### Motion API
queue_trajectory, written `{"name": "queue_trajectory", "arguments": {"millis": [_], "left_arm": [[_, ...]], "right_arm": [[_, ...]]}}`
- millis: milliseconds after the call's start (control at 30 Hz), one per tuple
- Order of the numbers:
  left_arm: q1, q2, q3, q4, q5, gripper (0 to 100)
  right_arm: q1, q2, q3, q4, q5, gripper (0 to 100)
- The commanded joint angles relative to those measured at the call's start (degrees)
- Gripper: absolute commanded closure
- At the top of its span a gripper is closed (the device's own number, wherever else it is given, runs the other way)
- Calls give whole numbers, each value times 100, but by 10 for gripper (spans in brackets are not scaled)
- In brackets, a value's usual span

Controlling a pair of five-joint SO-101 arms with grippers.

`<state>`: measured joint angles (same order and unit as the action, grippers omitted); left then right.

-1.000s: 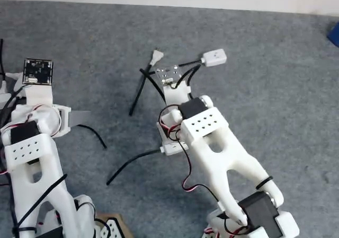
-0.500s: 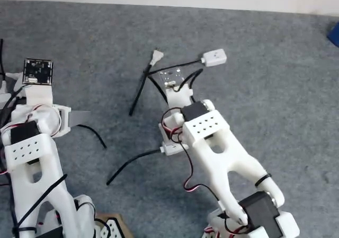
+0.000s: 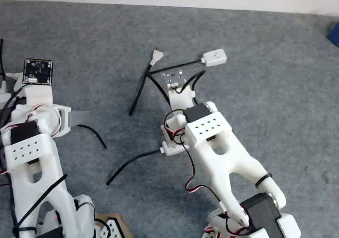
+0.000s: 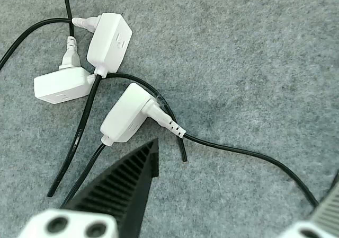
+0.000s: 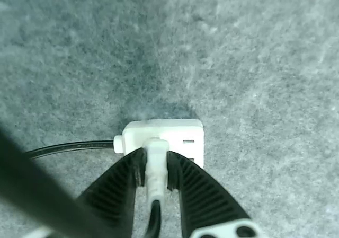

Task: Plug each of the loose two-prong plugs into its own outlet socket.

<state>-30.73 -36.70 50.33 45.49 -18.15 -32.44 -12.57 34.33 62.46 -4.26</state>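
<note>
1. Our right gripper (image 5: 154, 154) is shut tight on a white plug (image 5: 154, 174). One black finger sits on each side of it.
2. The front of that plug touches a white socket (image 5: 175, 134). This socket lies near the middle of the grey mat (image 3: 275, 73), just left of the right arm. We cannot see the prongs, so we cannot tell how far in they are.
3. We think the step in hand is pushing this plug into its socket.
4. Next, we think the plug needs a straight push with no tilt. The socket lies loose on the mat, so it could slide away. After that the fingers can let go.
5. Our left gripper (image 4: 241, 174) is wide open and holds nothing. It hangs at the left side over a bunch of white cable pieces (image 4: 108, 42). They lie close together, and we cannot tell which are joined.
6. At the far side, a loose plug (image 3: 156, 56) and another socket (image 3: 214, 58) lie apart, with the plug on the left. We think that pair is not yet done.
</note>
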Motion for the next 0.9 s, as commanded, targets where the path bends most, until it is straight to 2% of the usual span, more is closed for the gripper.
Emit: {"name": "queue_trajectory", "arguments": {"millis": [0,367,633,867], "left_arm": [[-57,-48,-22,-70,-53,532],[-57,-57,-22,-70,-53,532],[-57,-57,-31,-70,-53,532],[-171,-57,-57,-88,-53,532]], "right_arm": [[84,-13,13,198,35,991],[84,13,31,92,26,991],[-84,1165,84,-321,26,991],[-110,1305,84,-382,62,991]]}}
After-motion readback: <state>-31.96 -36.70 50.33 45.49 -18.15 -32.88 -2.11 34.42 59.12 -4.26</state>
